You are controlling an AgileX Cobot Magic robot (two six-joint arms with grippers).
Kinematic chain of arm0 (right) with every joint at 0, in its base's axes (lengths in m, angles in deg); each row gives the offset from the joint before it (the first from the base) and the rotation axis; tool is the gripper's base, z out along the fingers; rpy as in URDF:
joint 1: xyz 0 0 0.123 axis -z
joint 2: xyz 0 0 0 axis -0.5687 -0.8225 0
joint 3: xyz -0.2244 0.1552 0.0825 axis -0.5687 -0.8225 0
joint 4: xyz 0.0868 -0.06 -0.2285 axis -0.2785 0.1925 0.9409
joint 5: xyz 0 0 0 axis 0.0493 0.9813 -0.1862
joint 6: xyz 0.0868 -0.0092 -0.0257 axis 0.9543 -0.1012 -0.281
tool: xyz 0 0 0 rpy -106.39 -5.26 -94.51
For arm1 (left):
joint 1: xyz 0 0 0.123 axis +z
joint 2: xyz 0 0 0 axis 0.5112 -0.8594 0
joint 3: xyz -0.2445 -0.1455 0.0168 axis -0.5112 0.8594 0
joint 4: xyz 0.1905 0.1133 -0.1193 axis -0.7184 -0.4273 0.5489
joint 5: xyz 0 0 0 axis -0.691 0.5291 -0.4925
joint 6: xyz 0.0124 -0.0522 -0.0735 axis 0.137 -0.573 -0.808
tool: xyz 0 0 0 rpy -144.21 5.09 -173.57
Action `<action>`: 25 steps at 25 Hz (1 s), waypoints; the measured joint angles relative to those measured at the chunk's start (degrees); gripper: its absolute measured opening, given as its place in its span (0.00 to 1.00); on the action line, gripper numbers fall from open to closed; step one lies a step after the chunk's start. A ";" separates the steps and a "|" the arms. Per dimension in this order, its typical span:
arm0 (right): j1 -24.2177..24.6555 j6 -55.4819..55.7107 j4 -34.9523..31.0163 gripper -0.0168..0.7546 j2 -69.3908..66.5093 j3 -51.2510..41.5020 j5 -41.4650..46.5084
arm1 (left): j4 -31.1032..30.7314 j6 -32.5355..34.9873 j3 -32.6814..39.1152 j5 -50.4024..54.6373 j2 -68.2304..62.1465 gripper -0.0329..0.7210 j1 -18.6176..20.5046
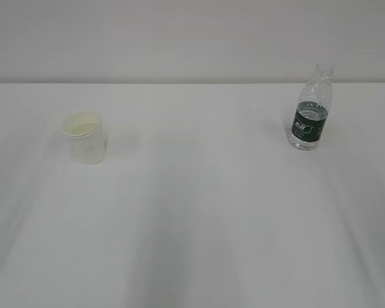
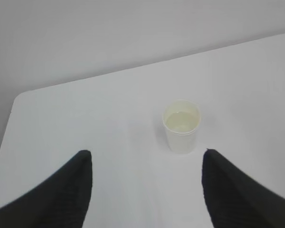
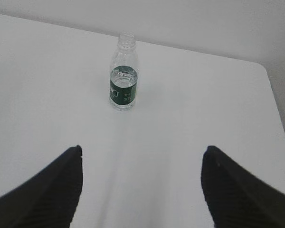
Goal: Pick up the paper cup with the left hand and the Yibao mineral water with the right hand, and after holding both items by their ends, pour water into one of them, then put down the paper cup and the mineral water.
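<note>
Paper cup (image 1: 85, 136) upright on the table (image 1: 199, 218), left side, well apart from the Yibao mineral water (image 1: 310, 110), upright on the right and slightly further back. Nothing between them. Left wrist view: cup (image 2: 181, 126) ahead of the left hand (image 2: 147, 164), nearer its right finger, not touching. Right wrist view: bottle (image 3: 123, 73) ahead of the right hand (image 3: 142, 159), left of centre.

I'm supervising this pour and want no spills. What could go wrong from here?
The bottle has no cap, so a tilted or jolting grasp by the right pincer may slosh water out. The cup is light; the open left pincer could knock it over or crush it.
</note>
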 joint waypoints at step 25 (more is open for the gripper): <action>0.00 0.00 -1.57 0.78 4.67 0.00 4.48 | 2.50 0.04 0.00 8.90 8.65 0.71 0.00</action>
